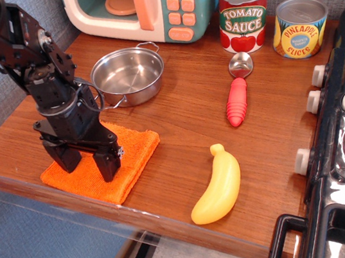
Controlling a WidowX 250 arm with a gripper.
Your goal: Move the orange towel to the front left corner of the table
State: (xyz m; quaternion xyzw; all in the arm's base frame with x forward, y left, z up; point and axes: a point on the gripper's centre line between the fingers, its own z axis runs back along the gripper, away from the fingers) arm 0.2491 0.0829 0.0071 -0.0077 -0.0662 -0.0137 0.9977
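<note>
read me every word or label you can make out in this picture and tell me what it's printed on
"TOMATO SAUCE": on the red tomato sauce can at the back of the table.
"PINEAPPLE SLICES": on the yellow and blue pineapple can beside it; a small line between those two words is too small to read.
The microwave has orange buttons, but no legible markings.
Nothing else carries readable text.

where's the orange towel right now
The orange towel lies flat at the front left edge of the table, just in front of the steel pot, with the open gripper down over it.
</note>
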